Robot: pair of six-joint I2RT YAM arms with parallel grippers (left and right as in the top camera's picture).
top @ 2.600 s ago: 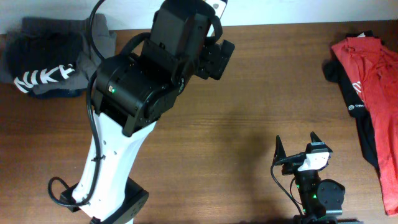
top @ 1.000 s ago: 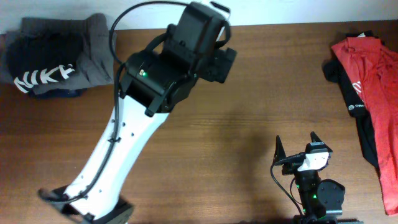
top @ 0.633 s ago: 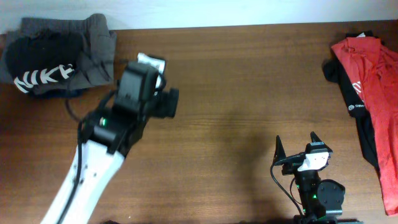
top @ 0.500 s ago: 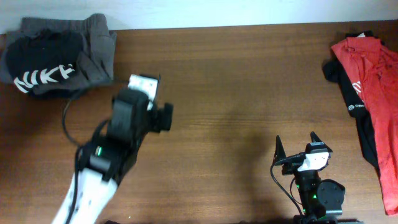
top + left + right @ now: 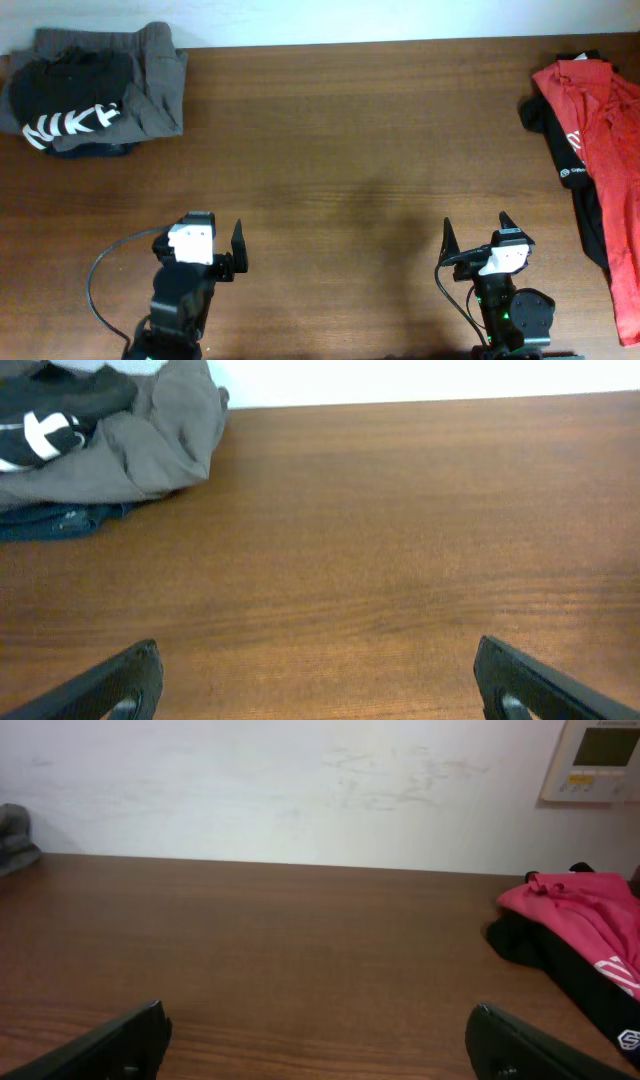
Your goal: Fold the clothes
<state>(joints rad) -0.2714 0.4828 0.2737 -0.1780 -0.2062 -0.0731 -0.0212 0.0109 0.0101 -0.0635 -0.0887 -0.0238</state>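
Note:
A folded black T-shirt with white lettering (image 5: 70,95) lies on a folded grey garment (image 5: 150,75) at the table's far left corner; both show in the left wrist view, black shirt (image 5: 50,405), grey garment (image 5: 150,440). A red T-shirt (image 5: 600,130) lies unfolded at the right edge, over a black garment (image 5: 560,150); it also shows in the right wrist view (image 5: 580,915). My left gripper (image 5: 200,240) is open and empty near the front edge, left of centre. My right gripper (image 5: 478,237) is open and empty near the front edge, right of centre.
A blue denim piece (image 5: 60,520) peeks out under the grey garment. The brown wooden table (image 5: 370,170) reaches a white wall (image 5: 300,790) at the back, with a wall control panel (image 5: 600,755) at the right.
My left arm has drawn back from high over the table's middle down to the front edge on the left. The right arm and the clothes have not moved.

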